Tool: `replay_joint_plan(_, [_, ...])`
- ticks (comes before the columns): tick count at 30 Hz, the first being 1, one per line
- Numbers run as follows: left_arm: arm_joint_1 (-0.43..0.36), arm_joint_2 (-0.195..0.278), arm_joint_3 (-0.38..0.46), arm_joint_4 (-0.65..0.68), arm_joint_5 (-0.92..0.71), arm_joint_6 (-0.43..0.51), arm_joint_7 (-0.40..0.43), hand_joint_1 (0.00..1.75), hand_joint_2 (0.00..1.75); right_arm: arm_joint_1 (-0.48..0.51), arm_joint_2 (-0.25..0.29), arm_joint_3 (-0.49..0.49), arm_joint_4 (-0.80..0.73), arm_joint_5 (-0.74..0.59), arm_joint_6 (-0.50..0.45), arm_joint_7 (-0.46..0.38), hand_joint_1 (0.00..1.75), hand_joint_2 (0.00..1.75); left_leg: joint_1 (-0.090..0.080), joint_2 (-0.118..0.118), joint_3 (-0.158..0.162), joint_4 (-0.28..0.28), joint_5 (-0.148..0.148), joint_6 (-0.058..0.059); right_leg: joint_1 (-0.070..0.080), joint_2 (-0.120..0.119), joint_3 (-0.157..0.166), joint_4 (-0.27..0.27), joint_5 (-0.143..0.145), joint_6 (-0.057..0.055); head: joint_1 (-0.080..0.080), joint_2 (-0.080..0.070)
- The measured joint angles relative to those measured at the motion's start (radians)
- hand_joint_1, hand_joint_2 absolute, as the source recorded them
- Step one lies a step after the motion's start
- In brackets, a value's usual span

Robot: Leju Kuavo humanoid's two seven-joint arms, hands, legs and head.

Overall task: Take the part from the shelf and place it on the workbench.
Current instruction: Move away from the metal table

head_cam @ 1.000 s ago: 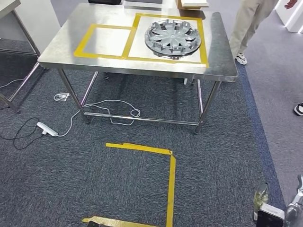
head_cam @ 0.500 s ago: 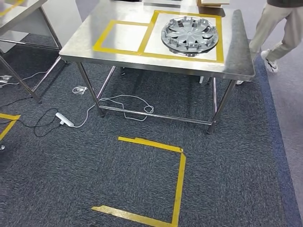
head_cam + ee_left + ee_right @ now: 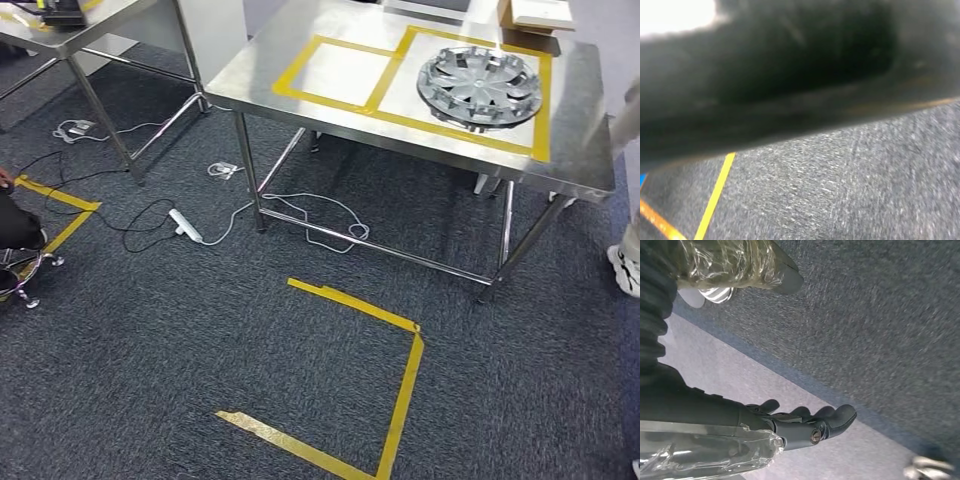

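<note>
- Head view: wheel cover (image 3: 480,86), grey and round, lies flat on the steel bench (image 3: 581,150), near its far right corner, inside the right-hand one of two squares marked in yellow tape (image 3: 392,70).
- The left-hand taped square on the bench has nothing in it; a cardboard box (image 3: 537,14) sits at the bench's far edge, just beyond the wheel cover.
- On the dark carpet in front of the bench lies an open-cornered outline of floor tape (image 3: 400,400); a white power strip (image 3: 186,225) and cables lie near the bench's front left leg.
- A person's shoe (image 3: 623,268) shows at the right edge of the picture, beside the bench's right end.
- Left wrist view: blurred dark shape over grey carpet with yellow lines; the left hand's state cannot be told.
- Right wrist view: the right hand (image 3: 802,422) hangs above the carpet, fingers apart and lightly bent, holding nothing.
</note>
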Motion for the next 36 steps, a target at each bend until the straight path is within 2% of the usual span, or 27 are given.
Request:
replay_joint_plan(1, [-0.001, 0.000, 0.000, 0.000, 0.000, 0.000, -0.002, 0.00, 0.00, -0.003, -0.001, -0.005, 0.008, 0.002, 0.003, -0.001, 0.00, 1.75, -0.001, -0.009, -0.005, 0.000, 0.003, 0.005, -0.001, 0.028, -0.029, 0.065, -0.037, 0.002, 0.001, 0.000])
replay_joint_plan(2, [-0.002, -0.001, 0.001, 0.000, 0.000, 0.001, -0.003, 0.00, 0.00, -0.006, -0.002, -0.009, 0.016, 0.005, 0.005, -0.003, 0.00, 1.75, -0.002, -0.020, -0.010, 0.001, 0.006, 0.008, -0.001, 0.043, -0.060, 0.136, -0.069, 0.002, 0.001, 0.000])
replay_joint_plan(3, [-0.002, -0.001, 0.002, 0.000, 0.001, 0.001, -0.005, 0.00, 0.00, -0.008, -0.004, -0.013, 0.024, 0.009, 0.006, -0.004, 0.00, 1.75, -0.004, -0.031, -0.014, 0.001, 0.009, 0.010, 0.000, 0.051, -0.087, 0.196, -0.089, 0.002, 0.001, 0.000])
replay_joint_plan(4, [-0.001, -0.001, 0.002, 0.000, 0.001, 0.001, -0.007, 0.00, 0.00, -0.011, -0.005, -0.016, 0.031, 0.015, 0.006, -0.005, 0.00, 1.75, -0.006, -0.043, -0.016, 0.002, 0.011, 0.011, 0.000, 0.055, -0.098, 0.221, -0.088, 0.000, 0.001, 0.000])
replay_joint_plan(5, [-0.001, -0.002, 0.003, 0.000, 0.002, 0.001, -0.008, 0.00, 0.00, -0.014, -0.006, -0.018, 0.039, 0.021, 0.006, -0.004, 0.00, 1.75, -0.007, -0.056, -0.016, 0.002, 0.013, 0.010, 0.000, 0.058, -0.092, 0.207, -0.068, -0.003, 0.001, 0.000])
replay_joint_plan(6, [0.000, -0.002, 0.004, 0.000, 0.003, 0.001, -0.008, 0.00, 0.00, -0.017, -0.008, -0.020, 0.046, 0.028, 0.006, -0.002, 0.00, 1.75, -0.008, -0.069, -0.016, 0.002, 0.014, 0.009, 0.000, 0.064, -0.067, 0.154, -0.031, -0.008, 0.001, 0.000])
replay_joint_plan(8, [-0.002, -0.003, 0.007, 0.000, 0.005, 0.001, -0.008, 0.00, 0.00, -0.022, -0.010, -0.026, 0.059, 0.041, 0.007, 0.010, 0.00, 1.75, -0.009, -0.093, -0.018, 0.005, 0.017, 0.003, -0.001, 0.111, -0.001, 0.012, 0.031, -0.018, 0.000, 0.000])
replay_joint_plan(10, [-0.004, -0.005, 0.013, 0.000, 0.006, 0.002, -0.008, 0.00, 0.00, -0.027, -0.012, -0.033, 0.070, 0.056, 0.011, 0.026, 0.00, 1.75, -0.007, -0.114, -0.029, 0.008, 0.022, -0.008, -0.001, 0.149, 0.033, -0.063, 0.047, -0.022, 0.000, 0.000])
replay_joint_plan(12, [-0.002, -0.006, 0.019, 0.000, 0.007, 0.003, -0.008, 0.00, 0.00, -0.032, -0.012, -0.037, 0.078, 0.066, 0.017, 0.035, 0.00, 1.75, -0.002, -0.136, -0.041, 0.009, 0.031, -0.023, 0.000, 0.137, 0.037, -0.071, 0.047, -0.024, 0.000, 0.000])
replay_joint_plan(13, [0.000, -0.007, 0.021, 0.000, 0.007, 0.003, -0.008, 0.00, 0.00, -0.033, -0.012, -0.038, 0.081, 0.069, 0.019, 0.037, 0.00, 1.75, -0.003, -0.132, -0.046, 0.013, 0.029, -0.029, -0.002, 0.125, 0.037, -0.075, 0.051, -0.028, -0.001, 0.000])
replay_joint_plan(15, [0.000, -0.007, 0.022, 0.000, 0.007, 0.005, -0.007, 0.00, 0.00, -0.034, -0.012, -0.039, 0.086, 0.072, 0.021, 0.038, 0.00, 1.75, -0.006, -0.092, -0.072, 0.065, -0.009, -0.038, -0.006, 0.094, 0.038, -0.082, 0.059, -0.036, -0.007, 0.000])
replay_joint_plan(17, [-0.002, -0.007, 0.023, 0.000, 0.007, 0.006, -0.007, 0.00, 0.00, -0.034, -0.012, -0.041, 0.090, 0.073, 0.021, 0.038, 0.00, 1.75, -0.005, -0.044, -0.128, 0.190, -0.079, -0.047, -0.004, 0.062, 0.034, -0.083, 0.060, -0.041, -0.013, 0.000])
replay_joint_plan(18, [-0.002, -0.007, 0.023, 0.000, 0.007, 0.006, -0.007, 0.00, 0.00, -0.034, -0.012, -0.042, 0.092, 0.073, 0.022, 0.039, 0.00, 1.75, -0.003, -0.034, -0.154, 0.253, -0.106, -0.051, -0.002, 0.045, 0.031, -0.083, 0.059, -0.042, -0.014, 0.000])
replay_joint_plan(19, [-0.001, -0.007, 0.023, 0.000, 0.007, 0.006, -0.007, 0.00, 0.00, -0.034, -0.012, -0.043, 0.093, 0.073, 0.022, 0.039, 0.00, 1.75, -0.001, -0.030, -0.166, 0.287, -0.115, -0.053, -0.001, 0.029, 0.027, -0.082, 0.059, -0.042, -0.014, 0.000])
replay_joint_plan(20, [0.000, -0.007, 0.023, 0.000, 0.007, 0.006, -0.007, 0.00, 0.00, -0.035, -0.012, -0.044, 0.093, 0.073, 0.022, 0.040, 0.00, 1.75, 0.000, -0.027, -0.158, 0.284, -0.105, -0.054, 0.000, 0.014, 0.024, -0.082, 0.058, -0.042, -0.014, 0.000])
replay_joint_plan(21, [0.002, -0.006, 0.023, 0.000, 0.007, 0.006, -0.007, 0.00, 0.00, -0.036, -0.012, -0.045, 0.094, 0.073, 0.022, 0.040, 0.00, 1.75, 0.000, -0.021, -0.129, 0.240, -0.080, -0.054, 0.000, 0.001, 0.023, -0.082, 0.057, -0.041, -0.014, 0.000])
replay_joint_plan(22, [0.002, -0.006, 0.023, 0.000, 0.008, 0.006, -0.007, 0.00, 0.00, -0.037, -0.012, -0.045, 0.096, 0.073, 0.022, 0.040, 0.00, 1.75, 0.000, -0.007, -0.086, 0.171, -0.050, -0.052, 0.001, -0.010, 0.027, -0.082, 0.056, -0.040, -0.014, 0.000])
replay_joint_plan(24, [0.000, -0.006, 0.024, 0.000, 0.007, 0.006, -0.007, 0.00, 0.00, -0.039, -0.012, -0.046, 0.098, 0.073, 0.022, 0.040, 0.00, 1.75, -0.006, 0.033, -0.012, 0.041, -0.013, -0.041, 0.006, -0.028, 0.036, -0.079, 0.053, -0.034, -0.013, 0.000])
replay_joint_plan(26, [-0.002, -0.006, 0.025, 0.000, 0.007, 0.006, -0.007, 0.00, 0.00, -0.042, -0.012, -0.046, 0.099, 0.073, 0.022, 0.040, 0.00, 1.75, -0.012, 0.046, 0.006, 0.001, -0.008, -0.028, 0.011, -0.044, 0.040, -0.076, 0.052, -0.025, -0.011, 0.000])
replay_joint_plan(27, [-0.001, -0.006, 0.025, 0.000, 0.007, 0.006, -0.007, 0.00, 0.00, -0.044, -0.012, -0.046, 0.100, 0.073, 0.022, 0.040, 0.00, 1.75, -0.012, 0.034, 0.003, 0.001, -0.005, -0.021, 0.010, -0.052, 0.042, -0.077, 0.053, -0.020, -0.010, 0.000])
replay_joint_plan(28, [0.000, -0.006, 0.026, 0.000, 0.007, 0.006, -0.007, 0.00, 0.00, -0.046, -0.012, -0.046, 0.100, 0.073, 0.022, 0.040, 0.00, 1.75, -0.011, 0.026, 0.002, -0.002, -0.002, -0.014, 0.009, -0.052, 0.042, -0.076, 0.049, -0.015, -0.010, 0.000])
replay_joint_plan(30, [0.001, -0.006, 0.027, 0.000, 0.008, 0.006, -0.007, 0.00, 0.00, -0.048, -0.013, -0.047, 0.100, 0.073, 0.022, 0.039, 0.00, 1.75, -0.006, 0.008, 0.000, -0.008, 0.006, -0.001, 0.005, -0.013, 0.021, -0.032, 0.013, -0.006, -0.005, 0.000])
replay_joint_plan(32, [0.000, -0.007, 0.027, 0.000, 0.008, 0.007, -0.007, 0.00, 0.00, -0.047, -0.013, -0.047, 0.100, 0.073, 0.022, 0.039, 0.00, 1.75, -0.005, -0.011, -0.005, -0.009, 0.011, 0.007, 0.002, 0.039, -0.037, 0.093, -0.054, -0.001, 0.000, 0.000])
replay_joint_plan(33, [0.000, -0.007, 0.027, 0.000, 0.008, 0.007, -0.007, 0.00, 0.00, -0.046, -0.013, -0.047, 0.101, 0.073, 0.023, 0.041, 0.00, 1.75, -0.005, -0.022, -0.008, -0.008, 0.012, 0.009, 0.002, 0.050, -0.072, 0.165, -0.082, 0.001, 0.000, 0.000])
replay_joint_plan(34, [0.000, -0.007, 0.027, 0.000, 0.008, 0.007, -0.007, 0.00, 0.00, -0.045, -0.013, -0.047, 0.101, 0.075, 0.025, 0.045, 0.00, 1.75, -0.006, -0.033, -0.009, -0.008, 0.013, 0.009, 0.002, 0.055, -0.096, 0.214, -0.093, 0.001, 0.000, 0.000])
replay_joint_plan(35, [0.001, -0.007, 0.027, 0.000, 0.008, 0.007, -0.007, 0.00, 0.00, -0.044, -0.013, -0.048, 0.102, 0.079, 0.028, 0.051, 0.00, 1.75, -0.006, -0.046, -0.009, -0.007, 0.014, 0.009, 0.002, 0.057, -0.104, 0.224, -0.082, 0.001, 0.000, 0.000])
replay_joint_plan(36, [0.002, -0.007, 0.028, 0.000, 0.008, 0.007, -0.007, 0.00, 0.00, -0.043, -0.013, -0.049, 0.102, 0.084, 0.033, 0.059, 0.00, 1.75, -0.007, -0.060, -0.008, -0.007, 0.014, 0.009, 0.001, 0.060, -0.091, 0.191, -0.051, 0.000, 0.000, 0.000])
